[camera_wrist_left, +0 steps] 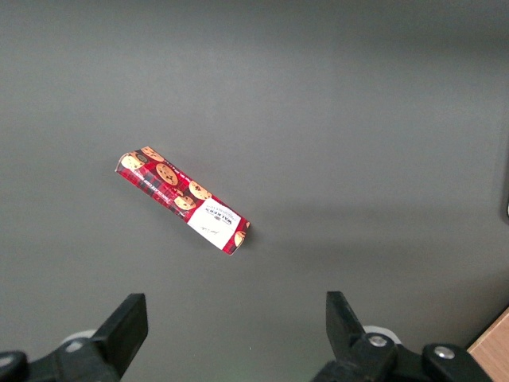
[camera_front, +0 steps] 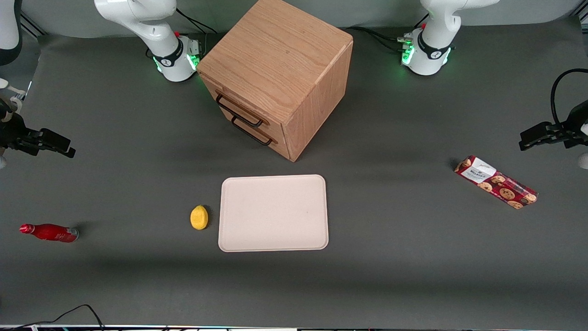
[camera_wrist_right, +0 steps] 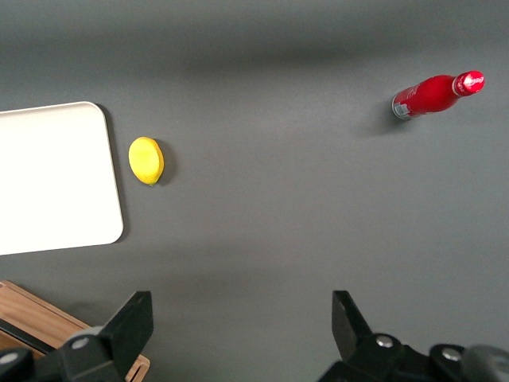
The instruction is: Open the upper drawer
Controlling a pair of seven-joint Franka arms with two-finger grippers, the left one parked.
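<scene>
The wooden cabinet [camera_front: 280, 69] stands at the back middle of the table, turned at an angle. Its upper drawer [camera_front: 229, 102] is shut flush, with a thin black bar handle [camera_front: 240, 111]; the matching lower drawer's handle [camera_front: 251, 132] sits just beneath. My right gripper [camera_front: 66, 151] hangs above the table at the working arm's end, well away from the cabinet and touching nothing. In the right wrist view the gripper [camera_wrist_right: 241, 318] is open over bare grey mat, with a corner of the cabinet [camera_wrist_right: 36, 318] beside one finger [camera_wrist_right: 131, 318].
A beige tray [camera_front: 274, 213] lies nearer the front camera than the cabinet, with a yellow lemon [camera_front: 199, 217] beside it. A red bottle [camera_front: 49, 232] stands upright toward the working arm's end. A red cookie box [camera_front: 496, 182] lies toward the parked arm's end.
</scene>
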